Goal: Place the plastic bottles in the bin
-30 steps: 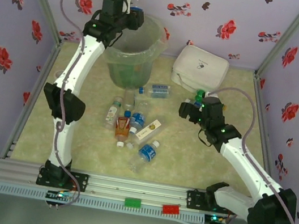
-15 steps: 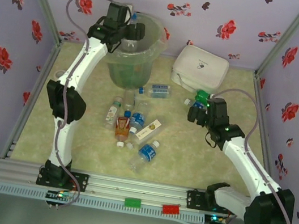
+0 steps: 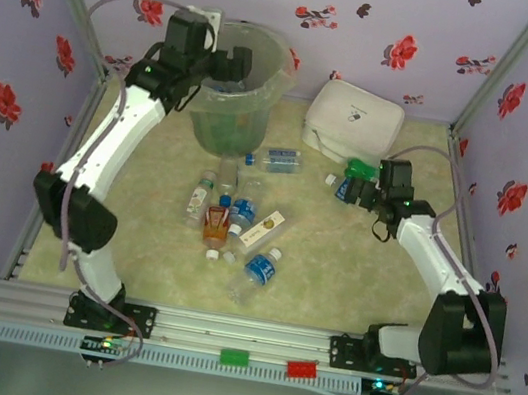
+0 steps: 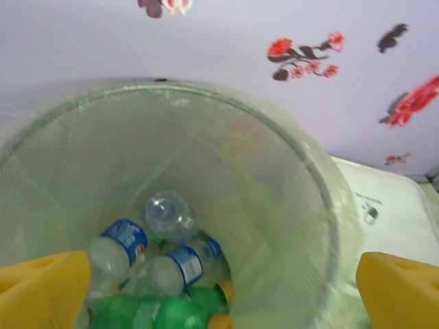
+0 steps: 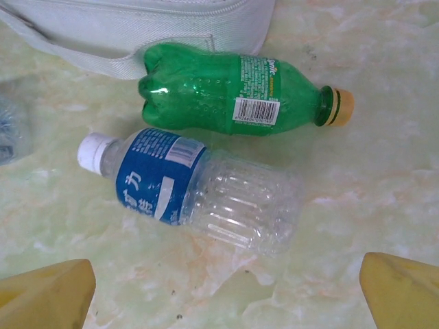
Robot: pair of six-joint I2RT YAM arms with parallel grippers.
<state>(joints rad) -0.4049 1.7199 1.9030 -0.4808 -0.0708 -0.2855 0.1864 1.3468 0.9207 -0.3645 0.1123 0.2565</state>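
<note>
Left gripper (image 4: 219,296) hangs over the mouth of the bin (image 4: 322,205), jaws spread wide and holding nothing; its yellow pads (image 4: 41,291) are cut off at the lower corners of the wrist view. Straight below it, at the bottom of the bin, lie clear blue-labelled bottles (image 4: 171,267) and green bottles (image 4: 164,314), the green ones cropped by the lower edge, so their number is hard to tell. From above, this gripper (image 3: 228,62) merges with the near rim of the bin (image 3: 230,126), whose cloudy wall blurs what is inside. Right gripper (image 5: 223,288) is likewise wide open and empty, low over the table (image 5: 357,205). Just ahead of it, between its pads, lies a clear bottle with a blue label (image 5: 192,192), and beyond that a green bottle (image 5: 226,96) lies against the white box (image 5: 137,27). A bluish blur at the left edge cannot be made out. More bottles (image 3: 231,214), among them an amber one (image 3: 217,226), lie scattered mid-table beside a white-labelled one (image 3: 264,228), well apart from both grippers.
</note>
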